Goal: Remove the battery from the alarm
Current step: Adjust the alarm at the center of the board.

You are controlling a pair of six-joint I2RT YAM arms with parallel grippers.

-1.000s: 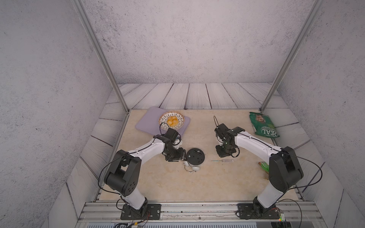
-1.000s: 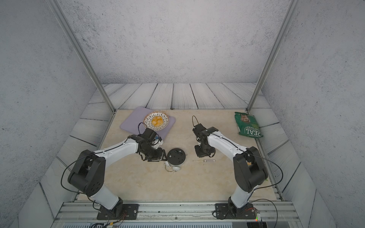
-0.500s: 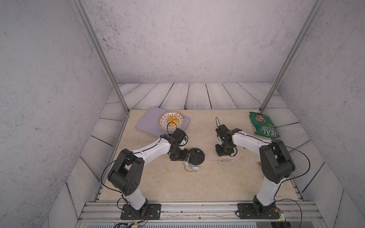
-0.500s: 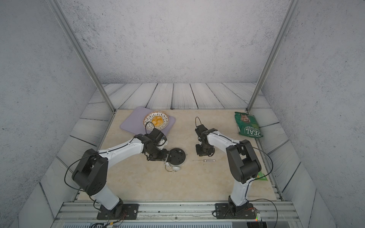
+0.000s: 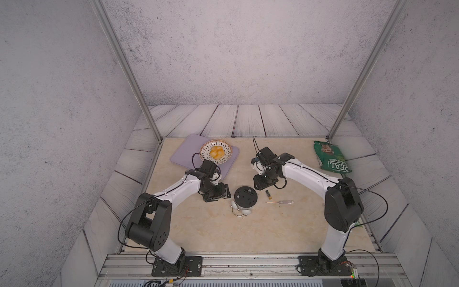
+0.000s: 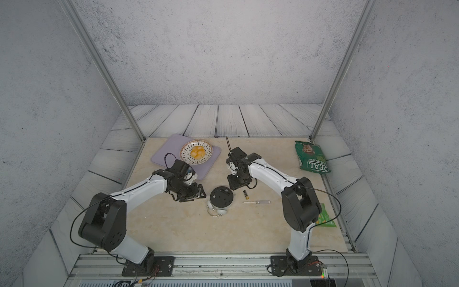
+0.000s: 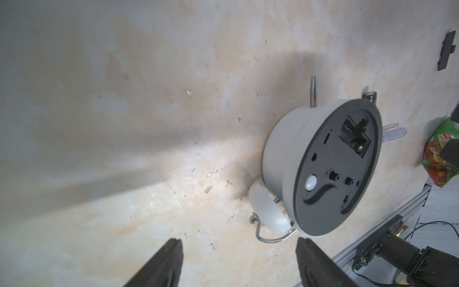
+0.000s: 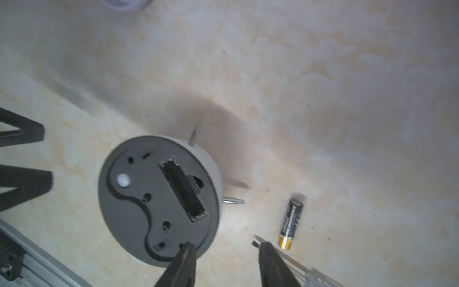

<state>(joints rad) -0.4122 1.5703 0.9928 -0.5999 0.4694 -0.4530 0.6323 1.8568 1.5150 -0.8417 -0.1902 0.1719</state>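
Observation:
The alarm lies face down mid-table, its black back panel up and the battery slot empty. The battery, black with a gold end, lies loose on the table just right of the alarm. My right gripper is open and holds nothing; it hovers just behind the alarm and the battery. My left gripper is open and empty, apart from the alarm on its right side.
A clear-handled screwdriver lies right of the alarm, in front of the battery. A patterned bowl sits on a lilac mat at the back left. A green bag lies at the back right, a green packet near the right arm.
My right gripper has opened and shifted left and back, and the battery now lies on the table. My left gripper moved towards the alarm, then back, and opened a little wider.

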